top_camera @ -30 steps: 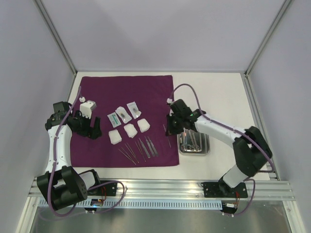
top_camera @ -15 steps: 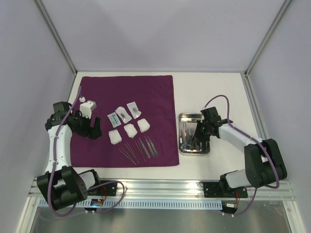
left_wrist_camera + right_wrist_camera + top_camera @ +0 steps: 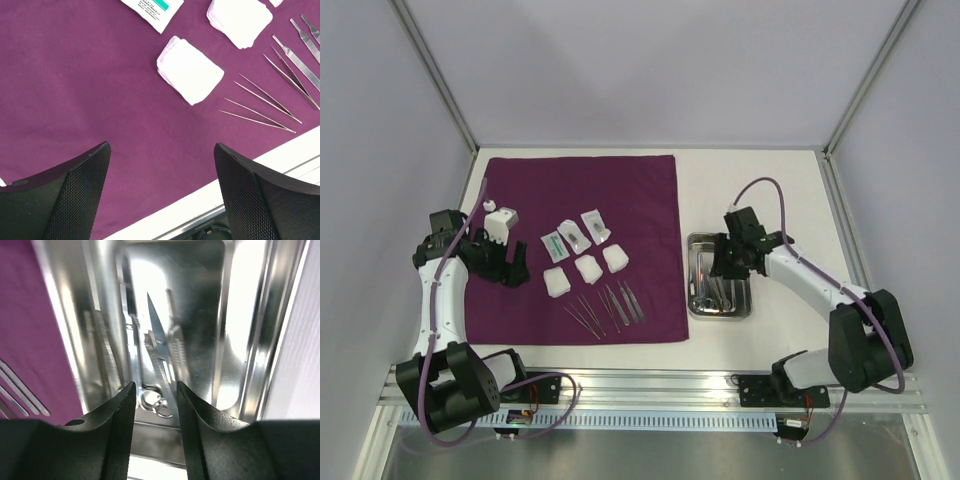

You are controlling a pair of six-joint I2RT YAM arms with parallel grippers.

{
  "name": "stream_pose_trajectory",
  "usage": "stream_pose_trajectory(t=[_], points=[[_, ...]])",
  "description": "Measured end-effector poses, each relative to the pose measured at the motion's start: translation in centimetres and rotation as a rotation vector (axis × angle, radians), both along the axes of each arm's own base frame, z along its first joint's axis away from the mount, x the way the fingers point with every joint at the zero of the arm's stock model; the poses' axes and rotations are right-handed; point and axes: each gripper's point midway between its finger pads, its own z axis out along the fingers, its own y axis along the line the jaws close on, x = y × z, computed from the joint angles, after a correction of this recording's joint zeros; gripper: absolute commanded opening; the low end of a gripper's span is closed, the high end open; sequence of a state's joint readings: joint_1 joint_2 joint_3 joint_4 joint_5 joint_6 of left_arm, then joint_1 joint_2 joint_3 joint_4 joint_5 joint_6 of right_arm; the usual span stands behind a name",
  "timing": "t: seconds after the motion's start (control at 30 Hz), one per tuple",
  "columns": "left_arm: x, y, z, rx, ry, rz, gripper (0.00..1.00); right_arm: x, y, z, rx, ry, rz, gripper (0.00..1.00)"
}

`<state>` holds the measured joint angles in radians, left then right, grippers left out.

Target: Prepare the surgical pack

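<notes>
Spread flat over the left part of the white bench (image 3: 770, 190): a deep-purple cloth (image 3: 580, 190). On its middle, three small clear packets (image 3: 574, 233) in a slanted row. Just nearer than these, three white gauze squares (image 3: 588, 267), likewise in a row and apart from one another. Nearer again, toward the cloth's near edge, thin tweezers (image 3: 582, 315) fanned out on the left and flatter metal instruments (image 3: 628, 300) just to their right, all lying on the fabric. Right of the cloth, just beside its right edge on bare bench, a small shiny steel tray (image 3: 720, 313) holding scissors (image 3: 159, 347) and other slim steel tools, hard to count among the reflections. Above the tray's far half, the right pincer (image 3: 155, 387), pointed down into it, released, with only a narrow gap between its fingers and nothing in that gap. Through the gap in the wrist view, the scissors flat on the tray floor, ring handles closest to the fingertips, blades pointing away. Over the left side of the cloth, left of the gauze row and well apart from the tray, the left pincer (image 3: 161, 147), released, spread wide and empty above bare purple fabric. Ahead of it in its wrist view, one gauze square, a packet corner and the tweezer tips.
</notes>
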<state>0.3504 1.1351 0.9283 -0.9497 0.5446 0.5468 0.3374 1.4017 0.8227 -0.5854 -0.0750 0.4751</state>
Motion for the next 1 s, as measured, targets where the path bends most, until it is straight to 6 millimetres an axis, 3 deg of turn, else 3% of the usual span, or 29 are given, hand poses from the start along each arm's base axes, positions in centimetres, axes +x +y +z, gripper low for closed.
stream_pose_trajectory(t=[0.1, 0.2, 0.27, 0.33, 0.43, 0.5, 0.6, 1.0], points=[[0.0, 0.0, 0.0, 0.000, 0.004, 0.007, 0.93, 0.9, 2.7, 3.0, -0.053, -0.097, 0.078, 0.41], [-0.1, 0.2, -0.1, 0.003, 0.014, 0.025, 0.92, 0.9, 8.6, 6.0, -0.062, -0.201, 0.227, 0.37], [-0.1, 0.4, -0.3, 0.008, 0.026, 0.035, 0.91, 0.9, 12.8, 6.6, -0.063, -0.231, 0.319, 0.34], [-0.1, 0.5, -0.5, 0.008, 0.038, 0.040, 0.91, 0.5, 16.3, 5.7, -0.076, -0.223, 0.398, 0.29], [-0.2, 0.6, -0.8, 0.015, 0.051, 0.046, 0.91, -0.3, 20.1, 1.9, -0.131, -0.158, 0.493, 0.29], [-0.2, 0.7, -0.8, 0.021, 0.053, 0.049, 0.91, -1.1, 21.0, -0.5, -0.174, -0.106, 0.534, 0.29], [-0.2, 0.9, -0.8, 0.026, 0.055, 0.052, 0.91, -2.0, 21.3, -2.6, -0.212, -0.055, 0.567, 0.29], [-0.2, 0.9, -0.9, 0.027, 0.057, 0.052, 0.91, -2.7, 22.0, -3.5, -0.220, -0.027, 0.593, 0.28]])
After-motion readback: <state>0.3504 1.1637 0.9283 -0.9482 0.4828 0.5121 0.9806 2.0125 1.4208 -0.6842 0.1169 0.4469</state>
